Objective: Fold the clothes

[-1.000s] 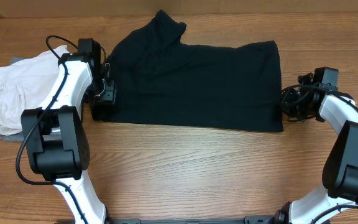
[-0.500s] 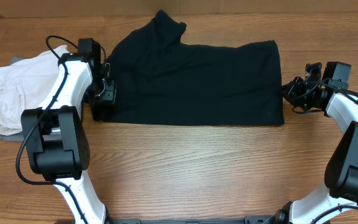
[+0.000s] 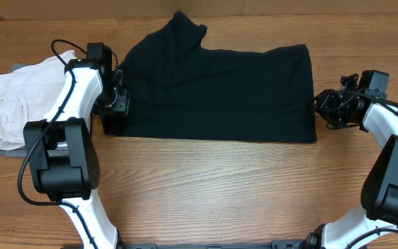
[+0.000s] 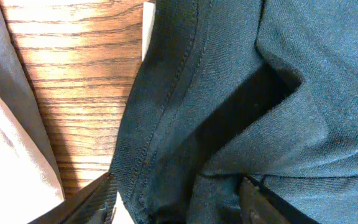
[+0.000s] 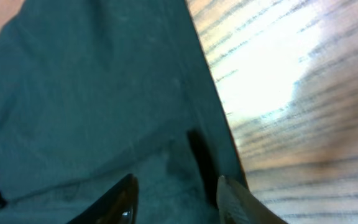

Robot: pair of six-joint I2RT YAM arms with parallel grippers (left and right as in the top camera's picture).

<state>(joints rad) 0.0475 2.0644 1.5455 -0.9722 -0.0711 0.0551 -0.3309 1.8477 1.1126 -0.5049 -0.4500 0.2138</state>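
Observation:
The clothes, a black T-shirt (image 3: 213,93), lie folded into a wide band across the back of the table, with one sleeve pointing to the far edge. My left gripper (image 3: 118,105) sits low at the shirt's left end. In the left wrist view its jaws (image 4: 179,202) stand wide apart, with the stitched hem (image 4: 160,124) bunched between them and not pinched. My right gripper (image 3: 327,107) hovers at the shirt's right edge. Its fingers (image 5: 179,199) are spread over the fabric (image 5: 92,93) and hold nothing.
A folded off-white garment (image 3: 9,111) lies on a grey piece at the table's left, just behind my left arm, and shows in the left wrist view (image 4: 5,162). Bare wood (image 3: 213,187) runs in front of the shirt and to its right (image 5: 297,74).
My right gripper has opened and let go of the shirt's right edge, which now lies flat. It also shifted slightly right and back. The left arm has not moved.

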